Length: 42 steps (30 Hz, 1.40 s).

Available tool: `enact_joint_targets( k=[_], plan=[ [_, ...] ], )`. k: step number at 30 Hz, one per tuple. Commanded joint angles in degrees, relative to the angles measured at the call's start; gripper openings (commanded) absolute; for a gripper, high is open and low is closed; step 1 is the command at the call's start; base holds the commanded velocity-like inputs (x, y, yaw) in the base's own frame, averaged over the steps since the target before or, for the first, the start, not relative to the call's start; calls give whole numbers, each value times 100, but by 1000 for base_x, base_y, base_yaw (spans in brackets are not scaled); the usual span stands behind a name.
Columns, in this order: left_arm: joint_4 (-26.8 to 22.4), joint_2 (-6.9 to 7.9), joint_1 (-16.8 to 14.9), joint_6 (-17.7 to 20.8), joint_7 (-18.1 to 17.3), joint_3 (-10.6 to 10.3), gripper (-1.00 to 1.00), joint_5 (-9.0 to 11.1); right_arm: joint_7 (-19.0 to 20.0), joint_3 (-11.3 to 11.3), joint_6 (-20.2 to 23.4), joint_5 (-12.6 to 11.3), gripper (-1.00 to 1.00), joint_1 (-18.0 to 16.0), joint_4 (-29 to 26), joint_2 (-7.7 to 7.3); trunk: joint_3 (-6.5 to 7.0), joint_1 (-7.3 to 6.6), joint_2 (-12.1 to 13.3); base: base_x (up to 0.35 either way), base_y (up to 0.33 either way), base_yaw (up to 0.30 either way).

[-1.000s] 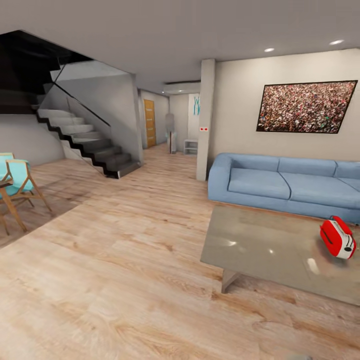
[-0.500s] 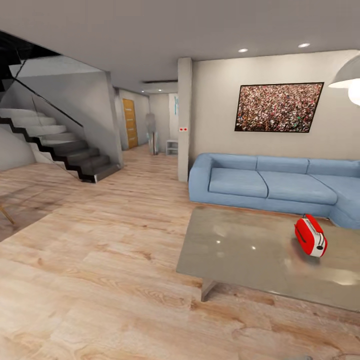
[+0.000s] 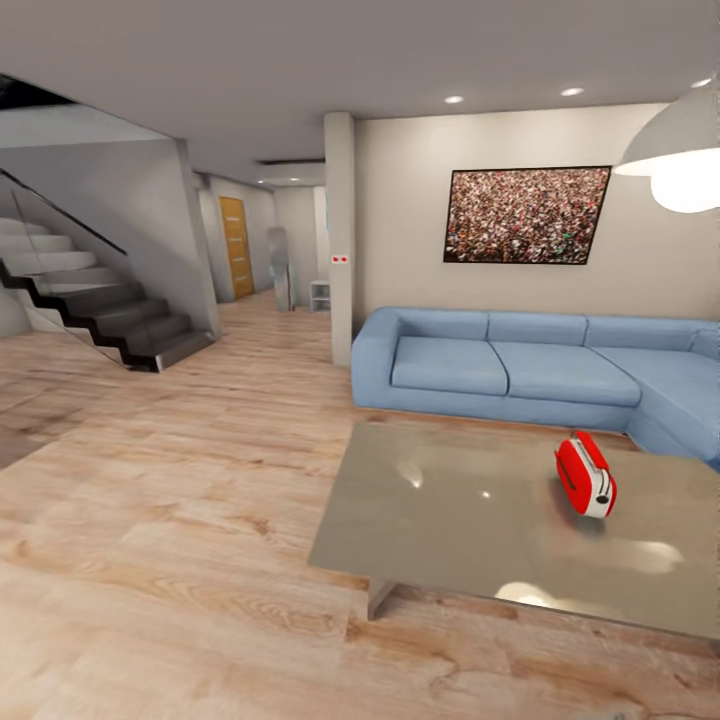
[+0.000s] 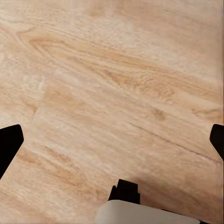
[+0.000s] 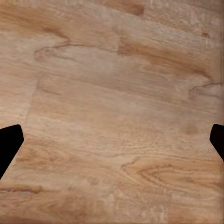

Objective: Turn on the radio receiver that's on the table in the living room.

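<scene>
Nearest first: both wrist cams look straight down at bare wood floor (image 4: 116, 93). Left gripper (image 4: 112, 140) has its dark fingertips (image 4: 9, 144) at opposite edges of the frame, spread wide, nothing btwn them. Right gripper (image 5: 112, 140) likewise, tips far apart over floorboards, empty. My read: arms hang low and stowed bc the robot is on approach, not reaching yet.

Next out, the table (image 3: 440, 510), low, glossy grey top throwing back lamp glare, one corner pointing toward the camera. On it, toward the far right part of the top, sits the radio receiver (image 3: 586, 474), red w/ a white edge band. It stands on edge, not flat, leaning a little. Its long axis looks to run up-and-back, away from the camera and slightly left; a broad red face looks left. The dial isn't legible from here, so can't tell which face carries it.

Behind the table, the light-blue sofa (image 3: 520, 365) wraps the corner, crowd photo (image 3: 525, 215) on the wall above, pendant lamp (image 3: 675, 155) at upper right. Far left, stairs (image 3: 110, 310) and a hallway w/ a wooden door (image 3: 236, 247).
</scene>
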Motion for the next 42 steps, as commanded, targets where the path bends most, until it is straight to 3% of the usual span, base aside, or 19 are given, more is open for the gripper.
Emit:
enact_joint_targets(
  k=[1,15,32,42],
  plan=[
    [1,0,0,0,0,0,100,0,0,-1,0,0,100,0,0,1,0,0,0,86,-241,-4],
    [3,0,0,0,9,0,100,-3,0,-1,1,-2,100,0,0,3,0,0,0,107,-306,-3],
    [4,9,0,17,19,8,100,-9,0,-1,0,-3,100,0,0,2,-82,0,0,233,-259,-201],
    [3,9,1,17,21,9,100,-9,-3,-1,0,5,100,-1,0,3,-93,0,0,248,-247,-38]
  ],
)
